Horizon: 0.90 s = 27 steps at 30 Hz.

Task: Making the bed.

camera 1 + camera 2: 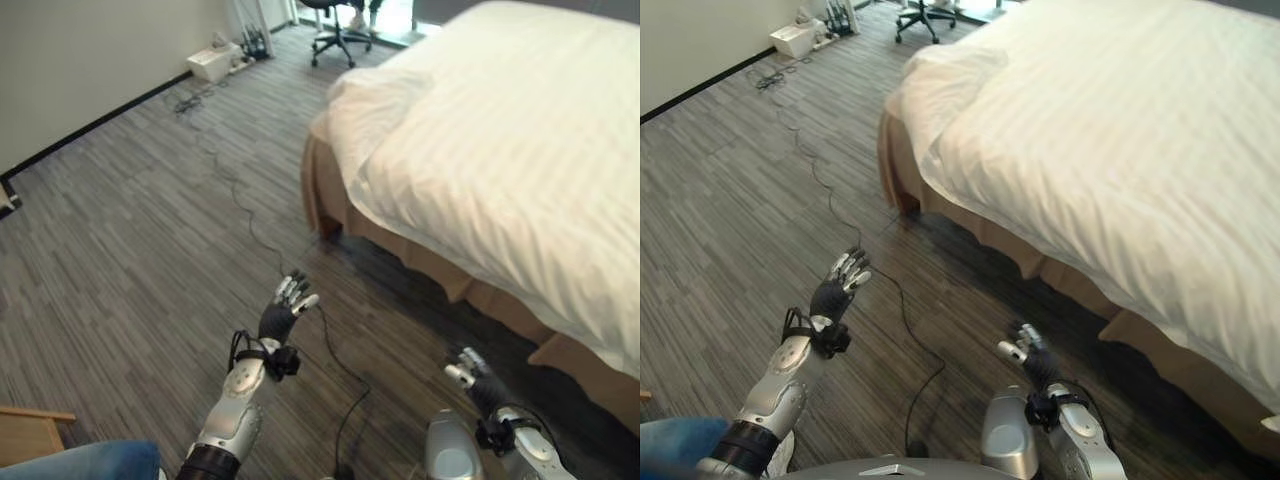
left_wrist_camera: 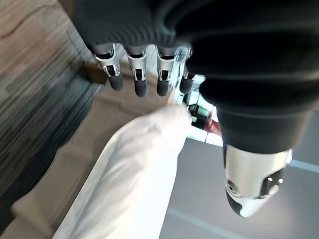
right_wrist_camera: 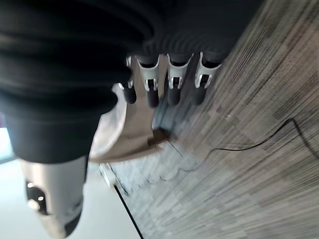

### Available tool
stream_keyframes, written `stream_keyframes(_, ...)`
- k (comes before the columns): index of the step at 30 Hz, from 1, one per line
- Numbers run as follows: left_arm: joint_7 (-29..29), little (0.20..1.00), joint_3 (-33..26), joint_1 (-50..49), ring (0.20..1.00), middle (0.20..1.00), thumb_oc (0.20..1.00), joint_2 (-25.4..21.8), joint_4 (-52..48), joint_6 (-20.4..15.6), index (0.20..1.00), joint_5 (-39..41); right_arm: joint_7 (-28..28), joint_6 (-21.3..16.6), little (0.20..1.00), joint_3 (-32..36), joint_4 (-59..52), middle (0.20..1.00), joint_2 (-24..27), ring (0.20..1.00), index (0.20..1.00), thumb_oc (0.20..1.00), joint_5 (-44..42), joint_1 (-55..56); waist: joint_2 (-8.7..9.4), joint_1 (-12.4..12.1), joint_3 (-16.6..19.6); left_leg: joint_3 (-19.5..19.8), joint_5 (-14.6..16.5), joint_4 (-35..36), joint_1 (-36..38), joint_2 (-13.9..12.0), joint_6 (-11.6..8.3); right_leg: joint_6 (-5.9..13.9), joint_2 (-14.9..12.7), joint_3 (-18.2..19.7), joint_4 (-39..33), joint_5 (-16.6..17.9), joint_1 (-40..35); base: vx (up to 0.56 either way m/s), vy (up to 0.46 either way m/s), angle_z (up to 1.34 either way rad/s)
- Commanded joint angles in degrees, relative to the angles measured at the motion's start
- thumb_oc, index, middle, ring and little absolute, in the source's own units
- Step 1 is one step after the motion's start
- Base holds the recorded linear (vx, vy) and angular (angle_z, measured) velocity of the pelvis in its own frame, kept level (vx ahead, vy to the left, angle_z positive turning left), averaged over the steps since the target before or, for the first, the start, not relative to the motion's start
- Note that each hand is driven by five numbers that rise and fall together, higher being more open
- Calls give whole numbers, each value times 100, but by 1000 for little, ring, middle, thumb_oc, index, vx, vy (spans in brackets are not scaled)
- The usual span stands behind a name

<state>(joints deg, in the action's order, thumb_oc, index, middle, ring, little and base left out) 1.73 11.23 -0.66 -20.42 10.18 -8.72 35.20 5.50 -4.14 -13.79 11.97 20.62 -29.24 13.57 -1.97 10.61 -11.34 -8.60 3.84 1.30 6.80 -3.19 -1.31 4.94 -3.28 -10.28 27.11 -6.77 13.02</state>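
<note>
The bed stands on the right side of the room and runs away toward the far right, with a white duvet spread over the top. The duvet hangs down over the near long side, lower toward the near right, and at the far left corner it is bunched into a rumpled fold. Under its edge a tan bed skirt shows along the side and stops short of the floor, which is grey striped carpet.

Both of the robot's hands are held up in front of it, over the floor and well apart from the bed, holding nothing. The left hand is raised on the near left with its fingers straight and relaxed, thumb out to the side. The right hand is lower, on the near right and nearer the side of the bed, its fingers likewise loose and uncurled.

Far off on the left, a white box sits against the wall. An office chair on castors stands at the far end of the room, beyond the corner of the bed. At the near left edge there is a bit of blue cloth, with a wooden corner beside it.
</note>
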Motion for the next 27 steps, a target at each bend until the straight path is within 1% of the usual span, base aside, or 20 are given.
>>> stream_keyframes(1,11,1000,-161,93,1000,1000,1000,-16,-182,-305,1000,-18,27,-275,1000,113,-250,1000,224,1000,1000,1000,-85,-412,110,-17,349,387,-153,189,-135,267,4,129,261,763,-2183,631,-827,-33,32,13)
stream_keyframes(2,11,1000,-161,93,1000,1000,1000,-16,-182,-305,1000,-18,27,-275,1000,113,-250,1000,224,1000,1000,1000,-85,-412,109,-19,349,385,-153,189,-134,267,4,129,262,764,-2184,632,-827,-6,10,5)
stream_keyframes(3,63,1000,-209,30,1000,1000,1000,-22,-217,-341,1000,24,-20,-287,1000,118,-291,1000,290,1000,1000,1000,-18,-482,141,-181,367,379,-188,184,-168,285,34,111,218,640,-2337,706,-890,0,30,-15)
stream_keyframes(4,3,1000,-250,-151,1000,1000,1000,42,-314,-310,1000,168,-38,-300,1000,145,-338,1000,292,1000,1000,1000,-11,-493,183,-290,402,256,-209,252,-156,292,65,144,160,512,-2479,762,-1007,1,35,-19)
stream_keyframes(5,0,1000,-218,-184,1000,1000,1000,69,-290,-273,1000,109,-66,-288,1000,140,-269,1000,266,1000,1000,1000,38,-517,202,-284,424,240,-213,310,-141,296,69,157,222,626,-2620,802,-1047,-3,36,-27)
stream_keyframes(7,81,1000,-266,-194,1000,1000,1000,38,-252,-247,1000,42,-166,-265,1000,112,-242,1000,174,1000,1000,1000,-68,-586,227,-336,417,163,-229,297,-129,293,89,153,219,576,-2637,851,-1073,-3,2,-20)
stream_keyframes(8,108,1000,-299,-238,1000,1000,1000,40,-260,-251,1000,75,-129,-261,1000,84,-270,1000,147,1000,1000,1000,-175,-563,244,-350,424,139,-226,291,-120,292,93,149,218,578,-2635,852,-1101,14,-4,-8)
stream_keyframes(11,0,1000,-346,-386,1000,1000,1000,56,-356,-202,1000,159,19,-192,1000,-28,-240,1000,240,1000,1000,1000,78,-510,283,-408,478,124,-195,301,-56,293,95,130,213,539,-2748,828,-1244,36,-4,-9)
stream_keyframes(17,16,1000,-359,-473,1000,1000,1000,79,-393,-190,1000,27,19,-182,1000,39,-227,1000,299,1000,1000,1000,81,-415,294,-388,518,156,-165,273,40,251,73,90,230,583,-2743,739,-1363,33,-13,-4)
stream_keyframes(19,33,1000,-377,-434,1000,1000,1000,72,-401,-206,1000,48,-5,-203,1000,77,-217,1000,322,1000,1000,1000,83,-474,335,-388,484,190,-81,5,-23,196,46,53,225,606,-2633,665,-1336,-4,-37,-1)
stream_keyframes(20,42,1000,-376,-369,1000,1000,1000,69,-373,-226,1000,65,-17,-237,1000,108,-212,1000,336,1000,1000,1000,72,-514,390,-390,431,192,-5,-366,-192,166,1,24,185,601,-2581,625,-1321,-65,-53,2)
stream_keyframes(21,53,1000,-358,-288,1000,1000,1000,63,-339,-255,1000,73,-44,-287,1000,147,-196,1000,365,1000,1000,1000,75,-546,436,-393,338,153,-13,-903,-455,124,-82,-18,139,550,-2530,584,-1313,-69,-37,4)
stream_keyframes(22,53,1000,-357,-280,1000,1000,1000,62,-336,-256,1000,74,-44,-289,1000,150,-192,1000,364,1000,1000,1000,75,-552,431,-383,341,167,15,-968,-502,115,-86,-21,143,537,-2522,582,-1298,-70,-35,12)
stream_keyframes(23,68,1000,-343,-229,1000,1000,1000,67,-309,-286,1000,103,-77,-324,1000,182,-183,1000,395,1000,1000,1000,80,-567,466,-407,260,144,-93,-1427,-717,106,-194,-58,110,488,-2504,557,-1323,-43,-22,27)
stream_keyframes(24,142,1000,-274,-104,1000,1000,1000,107,-231,-312,1000,236,-205,-325,1000,253,-138,1000,469,1000,1000,1000,198,-576,474,-459,131,48,-427,-2123,-1194,34,-394,-111,27,280,-2506,499,-1458,-9,-6,35)
stream_keyframes(25,137,1000,-220,-14,1000,1000,1000,136,-177,-313,1000,321,-259,-330,1000,285,-144,1000,464,1000,1000,1000,165,-590,468,-449,124,-169,-424,-1914,-1370,-22,-354,-88,-43,175,-2535,488,-1521,18,12,36)
stream_keyframes(26,135,1000,-217,-7,1000,1000,1000,136,-171,-316,1000,324,-259,-331,1000,287,-143,1000,464,1000,1000,1000,165,-592,470,-446,124,-167,-422,-1910,-1369,-13,-349,-83,-51,170,-2538,484,-1524,136,66,56)
stream_keyframes(27,88,1000,-223,0,1000,1000,1000,126,-175,-316,1000,276,-251,-356,1000,378,-235,1000,460,1000,1000,1000,154,-532,445,-455,187,-385,-368,-1446,-1537,-36,-258,-34,-83,130,-2619,441,-1637,200,90,55)
